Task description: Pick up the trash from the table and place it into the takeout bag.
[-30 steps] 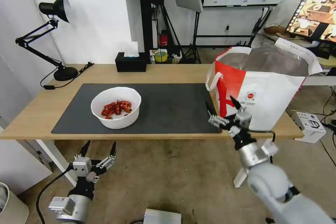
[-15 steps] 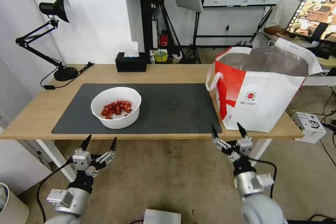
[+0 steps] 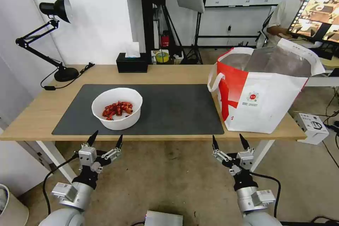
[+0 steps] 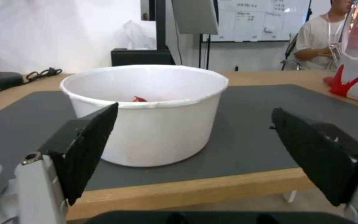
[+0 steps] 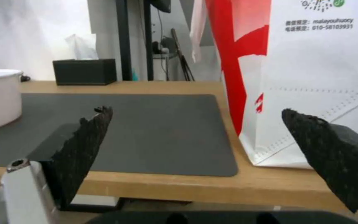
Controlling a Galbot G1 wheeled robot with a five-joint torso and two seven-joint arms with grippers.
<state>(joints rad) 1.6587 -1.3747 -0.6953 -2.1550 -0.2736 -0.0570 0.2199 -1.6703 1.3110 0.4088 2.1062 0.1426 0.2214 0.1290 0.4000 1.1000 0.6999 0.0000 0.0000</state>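
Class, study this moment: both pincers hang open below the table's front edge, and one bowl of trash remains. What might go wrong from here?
1. The white round bowl of red shells is open-topped; tilting it during a lift by the left pincer would likely spill shells onto the dark grey mat.
2. The large white takeout bag with red side panels stands at the light-wood table's right end, its base near the front edge; a nudge from the right pincer might topple it.

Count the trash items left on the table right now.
1: the bowl of red shells, on the mat's left half, near the front edge. Nothing else loose shows on the table; the bag's inside is hidden.
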